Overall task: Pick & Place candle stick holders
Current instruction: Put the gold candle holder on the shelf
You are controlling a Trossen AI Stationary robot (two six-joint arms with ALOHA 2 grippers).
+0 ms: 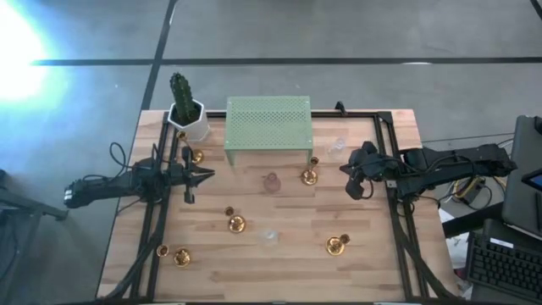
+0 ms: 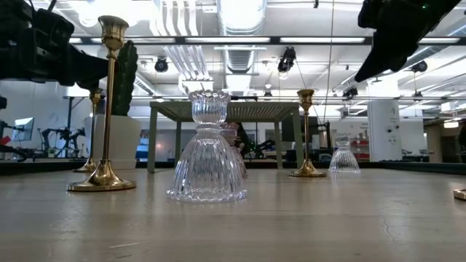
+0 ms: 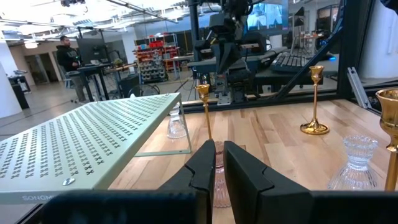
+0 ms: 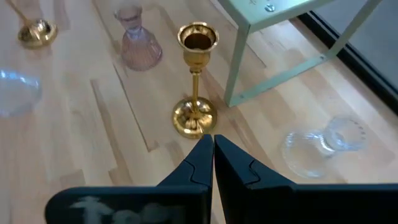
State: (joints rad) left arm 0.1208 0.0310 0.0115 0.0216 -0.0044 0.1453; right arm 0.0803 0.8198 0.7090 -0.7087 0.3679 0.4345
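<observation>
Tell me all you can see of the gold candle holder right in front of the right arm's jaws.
The gold candle holder looks like polished metal: a round domed base, a slim stem and an open cup on top, empty. It stands upright on the wooden table, beside a leg of the green perforated stand, with the pink glass holder farther off. Nothing touches it; the right gripper, jaws shut, hangs just short of its base.

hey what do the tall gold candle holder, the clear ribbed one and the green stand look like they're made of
Gold candle holder: likely polished brass or brass-plated metal, since it shines like a mirror. Clear ribbed holder: pressed glass by the look, see-through with fluted ridges. Green stand: apparently painted sheet metal, matte and perforated all over.
</observation>
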